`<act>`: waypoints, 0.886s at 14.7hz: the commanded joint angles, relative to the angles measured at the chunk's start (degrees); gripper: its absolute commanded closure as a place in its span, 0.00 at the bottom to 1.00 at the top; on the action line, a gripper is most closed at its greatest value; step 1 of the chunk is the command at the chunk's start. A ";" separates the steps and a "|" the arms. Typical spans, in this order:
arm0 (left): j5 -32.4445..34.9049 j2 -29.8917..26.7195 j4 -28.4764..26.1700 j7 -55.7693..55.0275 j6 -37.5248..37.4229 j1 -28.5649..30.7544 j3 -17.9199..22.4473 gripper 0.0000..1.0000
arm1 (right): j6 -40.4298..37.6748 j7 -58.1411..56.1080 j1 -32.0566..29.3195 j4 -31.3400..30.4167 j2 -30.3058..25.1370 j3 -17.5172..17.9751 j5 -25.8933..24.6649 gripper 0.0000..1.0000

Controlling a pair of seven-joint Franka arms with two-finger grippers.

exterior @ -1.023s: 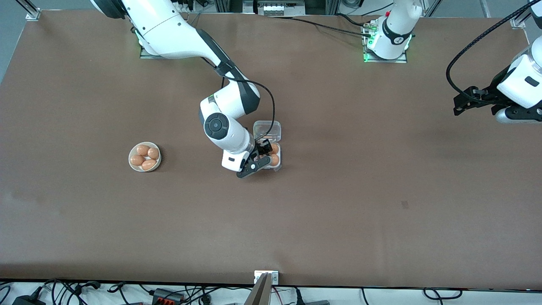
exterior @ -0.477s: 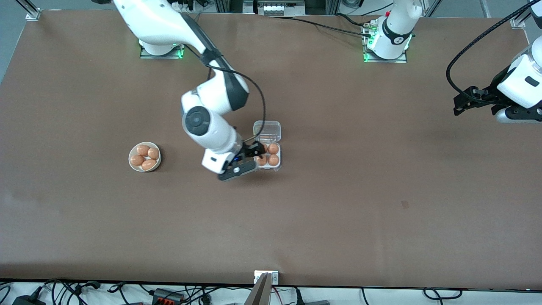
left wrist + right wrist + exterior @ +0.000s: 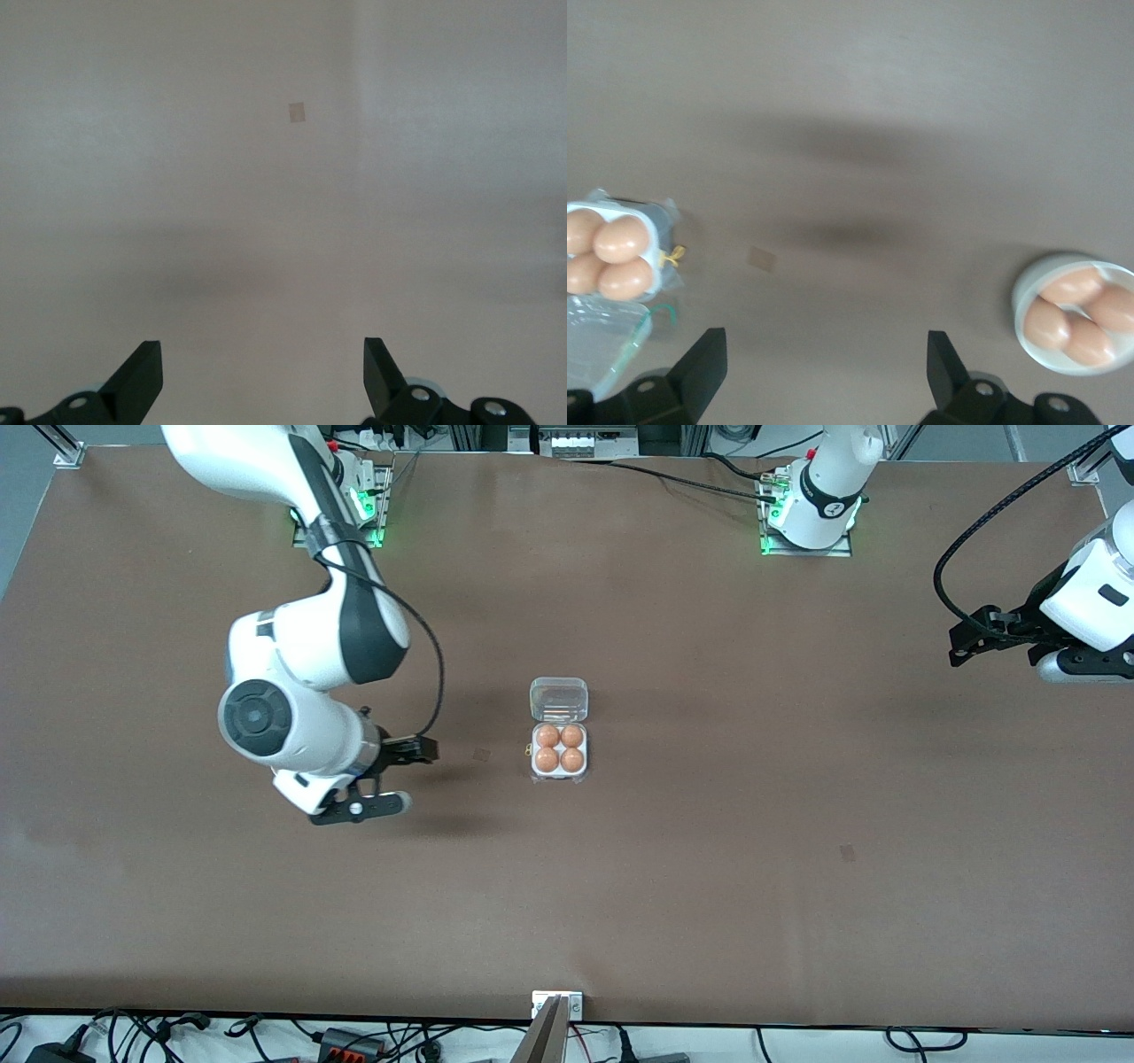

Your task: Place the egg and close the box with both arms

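The box (image 3: 558, 774) sits mid-table, its clear lid (image 3: 559, 698) folded open on the side farther from the front camera. Four orange-brown eggs fill its cells; the egg (image 3: 547, 736) in the cell toward the right arm looks like the others. My right gripper (image 3: 416, 751) is open and empty, over bare table between the box and the bowl. In the right wrist view the gripper (image 3: 824, 354) is open, with the box (image 3: 656, 266) and the bowl (image 3: 1023, 297) at opposite edges. My left gripper (image 3: 966, 642) waits at the left arm's end, open (image 3: 263, 354) over bare table.
The round white bowl holds several more eggs (image 3: 1072, 314); in the front view the right arm hides it. Small marks lie on the brown table (image 3: 481, 755) (image 3: 847, 853). A metal bracket (image 3: 556, 1005) sits at the table's near edge.
My right gripper has left the box and swung toward the right arm's end of the table. All four eggs in the box are now uncovered. The left arm has not moved.
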 commanded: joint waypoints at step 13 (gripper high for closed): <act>0.30 1.21 1.94 0.62 -2.59 0.10 0.00 0.00 | -4.85 2.12 -16.00 2.52 -8.74 4.48 -6.52 0.00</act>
